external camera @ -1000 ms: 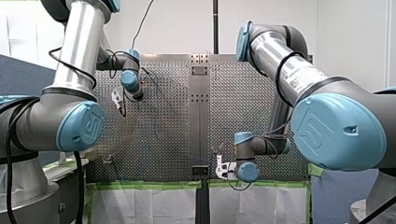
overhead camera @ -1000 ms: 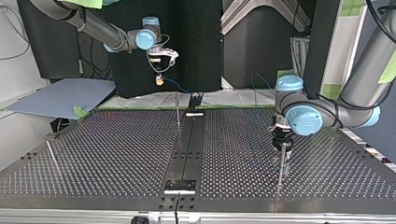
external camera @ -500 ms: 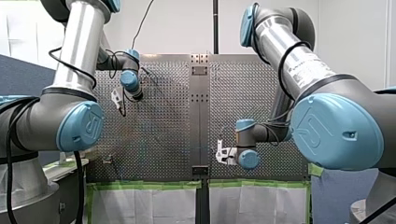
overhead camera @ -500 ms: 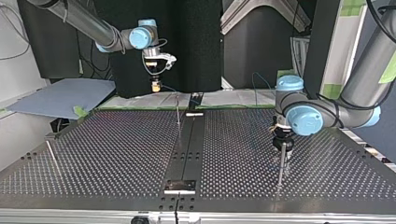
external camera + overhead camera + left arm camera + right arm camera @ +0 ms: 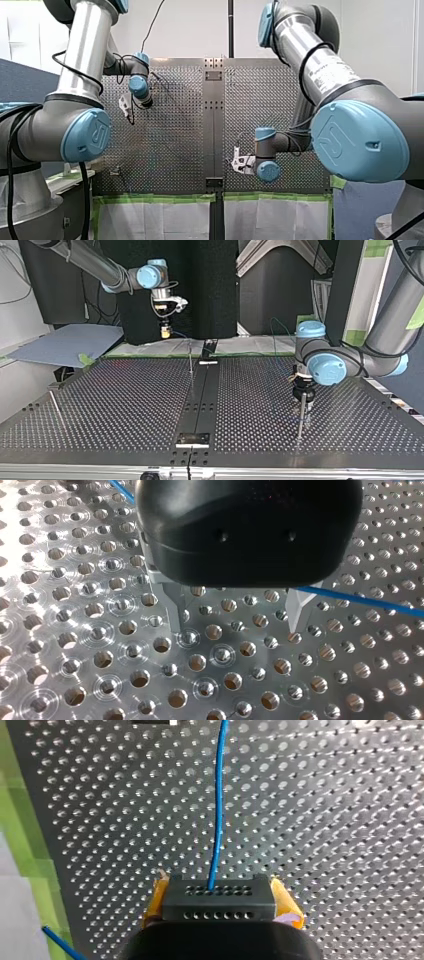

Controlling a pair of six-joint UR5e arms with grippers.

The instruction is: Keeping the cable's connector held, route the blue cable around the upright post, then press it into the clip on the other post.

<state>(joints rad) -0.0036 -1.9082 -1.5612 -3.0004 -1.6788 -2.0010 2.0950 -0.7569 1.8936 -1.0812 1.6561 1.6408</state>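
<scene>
My right gripper (image 5: 218,885) is clenching yellow pads (image 5: 282,899) on the black perforated connector block (image 5: 218,906), thin blue cable (image 5: 217,820) running ahead. My left gripper (image 5: 235,627) is hanging released, cable beside one finger. Routing and clipping are looking undone.

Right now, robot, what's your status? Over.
Right claw shut on black perforated connector block. Left claw open, empty, low over perforated metal table. Thin blue cable leaves the block, passes beside left claw. Nothing seen blocking.
</scene>
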